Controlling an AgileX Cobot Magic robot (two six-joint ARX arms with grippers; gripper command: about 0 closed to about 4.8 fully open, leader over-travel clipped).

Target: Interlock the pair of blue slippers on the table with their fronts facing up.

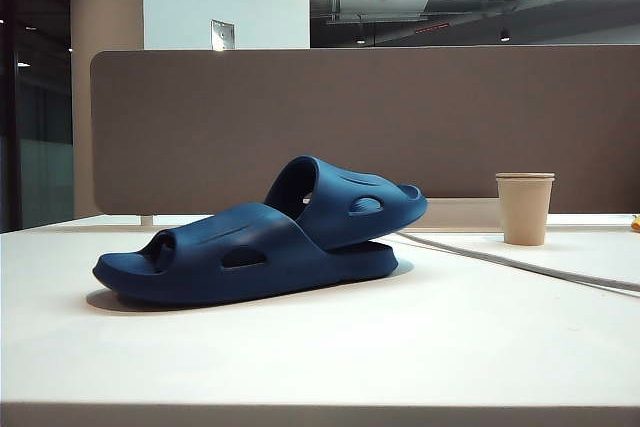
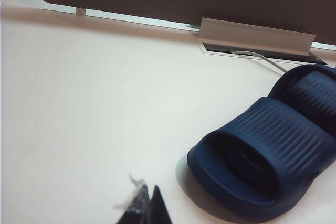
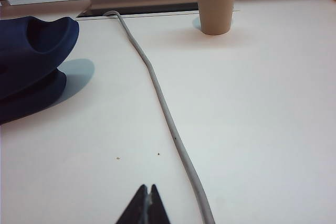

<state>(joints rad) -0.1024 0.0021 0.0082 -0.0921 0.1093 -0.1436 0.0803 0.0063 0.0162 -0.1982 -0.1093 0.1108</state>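
1. Centre-left of the exterior view, the pair of dark navy-blue moulded foam slippers point(image 1: 270, 237) lies interlocked on the broad white table point(image 1: 320, 357).
2. Right of them run a grey cable point(image 1: 520, 265) and a beige paper cup point(image 1: 524, 208).
3. Left gripper point(image 2: 147, 203) and right gripper point(image 3: 147, 203) hover closed, empty, apart from the slippers.

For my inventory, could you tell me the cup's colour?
The cup is beige, clearest in the right wrist view.
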